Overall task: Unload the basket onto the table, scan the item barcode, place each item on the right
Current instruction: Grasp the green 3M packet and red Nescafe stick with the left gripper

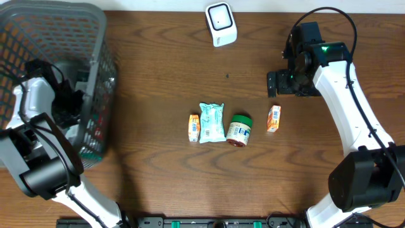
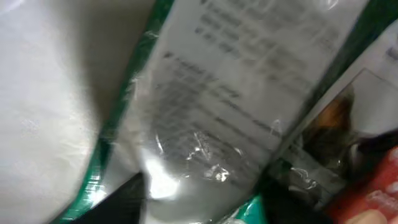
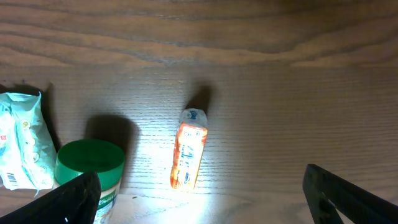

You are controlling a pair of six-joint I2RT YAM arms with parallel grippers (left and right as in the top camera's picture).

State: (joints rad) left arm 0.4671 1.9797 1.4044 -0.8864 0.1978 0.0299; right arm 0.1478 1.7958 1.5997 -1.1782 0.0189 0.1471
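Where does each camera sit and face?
Overhead: above the table, looking down at a slant; left arm, right arm show.
Left wrist: inside the basket, close against a wrapped package; own fingers unclear.
Right wrist: above the orange packet, facing down; open right gripper's fingertips frame it.
Shared: overhead and right wrist both show packet and green-lidded jar.

Green-lidded jar point(image 1: 240, 130), orange carton point(image 1: 273, 118)
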